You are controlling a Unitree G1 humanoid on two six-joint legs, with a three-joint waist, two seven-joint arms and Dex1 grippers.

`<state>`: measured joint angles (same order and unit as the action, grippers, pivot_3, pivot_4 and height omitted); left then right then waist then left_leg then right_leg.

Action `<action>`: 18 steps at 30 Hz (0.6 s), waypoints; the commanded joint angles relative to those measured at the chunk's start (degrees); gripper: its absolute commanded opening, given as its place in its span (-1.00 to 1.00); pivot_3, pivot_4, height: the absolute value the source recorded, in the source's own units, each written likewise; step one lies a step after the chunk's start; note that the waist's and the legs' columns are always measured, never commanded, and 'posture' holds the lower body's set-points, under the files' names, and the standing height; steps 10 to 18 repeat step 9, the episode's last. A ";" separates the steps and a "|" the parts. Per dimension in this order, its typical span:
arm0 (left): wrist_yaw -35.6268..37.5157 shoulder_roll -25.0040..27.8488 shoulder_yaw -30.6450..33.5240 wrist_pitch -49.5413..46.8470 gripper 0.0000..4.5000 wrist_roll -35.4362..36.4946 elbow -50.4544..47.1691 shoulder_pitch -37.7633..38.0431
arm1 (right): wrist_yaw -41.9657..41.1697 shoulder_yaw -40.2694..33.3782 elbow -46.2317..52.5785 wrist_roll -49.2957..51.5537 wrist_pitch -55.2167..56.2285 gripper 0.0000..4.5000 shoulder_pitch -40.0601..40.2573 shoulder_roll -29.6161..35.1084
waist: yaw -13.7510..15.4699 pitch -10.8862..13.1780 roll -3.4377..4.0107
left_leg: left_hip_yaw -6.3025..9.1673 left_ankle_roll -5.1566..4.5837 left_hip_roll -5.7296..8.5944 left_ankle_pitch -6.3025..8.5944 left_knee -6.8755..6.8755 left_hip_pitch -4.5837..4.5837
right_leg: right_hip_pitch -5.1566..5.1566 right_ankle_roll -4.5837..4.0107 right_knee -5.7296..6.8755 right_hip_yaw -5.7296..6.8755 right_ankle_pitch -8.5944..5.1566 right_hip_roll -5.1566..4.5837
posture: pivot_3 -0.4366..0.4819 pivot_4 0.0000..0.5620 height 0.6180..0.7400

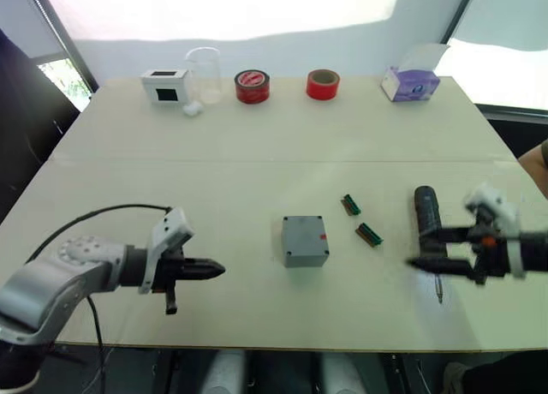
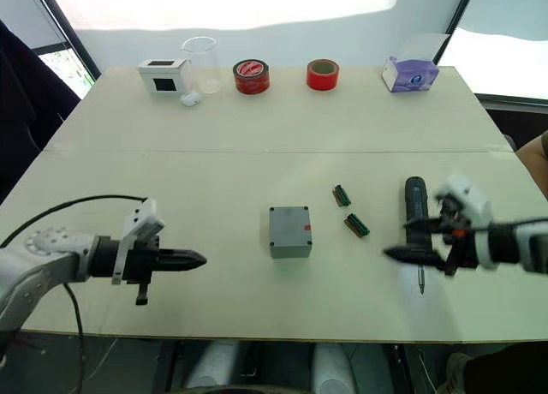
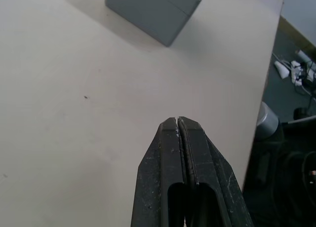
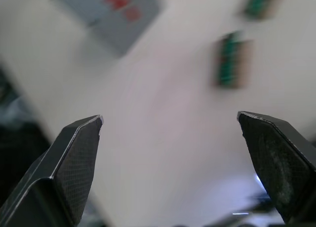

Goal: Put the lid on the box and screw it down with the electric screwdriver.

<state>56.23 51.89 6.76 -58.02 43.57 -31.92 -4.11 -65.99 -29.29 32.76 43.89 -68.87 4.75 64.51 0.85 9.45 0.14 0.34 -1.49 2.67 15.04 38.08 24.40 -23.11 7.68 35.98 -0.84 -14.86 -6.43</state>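
Note:
The grey box (image 1: 306,258) stands at the table's middle, a red mark on its right edge. The lid (image 1: 303,233) rests on top of it as a flat closed face, with a seam visible along the side in the left wrist view. To the box's right lies the dark electric screwdriver (image 1: 426,210), its thin bit (image 1: 439,289) pointing toward the front edge. My right gripper (image 1: 417,247) hovers open over the screwdriver's lower half, fingers pointing left and holding nothing. My left gripper (image 1: 214,271) is shut and empty, left of the box and aimed at it.
Two green-brown strips (image 1: 350,205) (image 1: 369,234) lie between box and screwdriver. Along the far edge stand a white box with a black window (image 1: 165,86), a clear beaker (image 1: 204,73), two red tape rolls (image 1: 252,86) (image 1: 323,84) and a tissue box (image 1: 411,81).

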 commanded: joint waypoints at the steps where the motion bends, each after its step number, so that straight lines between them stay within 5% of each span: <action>1: -1.68 -0.38 2.77 -1.94 -1.00 4.98 -6.21 4.79 | -1.08 -6.36 7.62 4.77 -1.74 1.00 5.96 -1.32 | -0.04 -0.07 -0.13 | 0.00 0.01 0.00 0.00 0.00 -0.06 | 0.06 -0.05 -0.02 -0.01 -0.02 -0.03 | -0.05 -0.47 1.00; 7: -4.11 -0.89 2.35 -1.22 -1.00 6.69 -7.92 9.04 | -0.12 -7.16 10.31 4.44 0.72 1.00 13.88 -2.40 | 0.07 -0.07 -0.17 | 0.02 0.02 0.00 0.02 0.00 -0.24 | 0.26 -0.27 -0.09 -0.04 -0.15 -0.12 | -0.05 -0.47 1.00; 18: -4.80 -1.56 0.66 0.74 -1.00 4.48 -6.56 10.29 | 1.12 -5.26 10.26 3.88 2.09 1.00 14.75 -3.22 | 0.08 -0.07 -0.16 | 0.02 0.03 0.00 0.02 -0.01 -0.23 | 0.25 -0.30 -0.12 -0.04 -0.16 -0.12 | -0.05 -0.47 1.00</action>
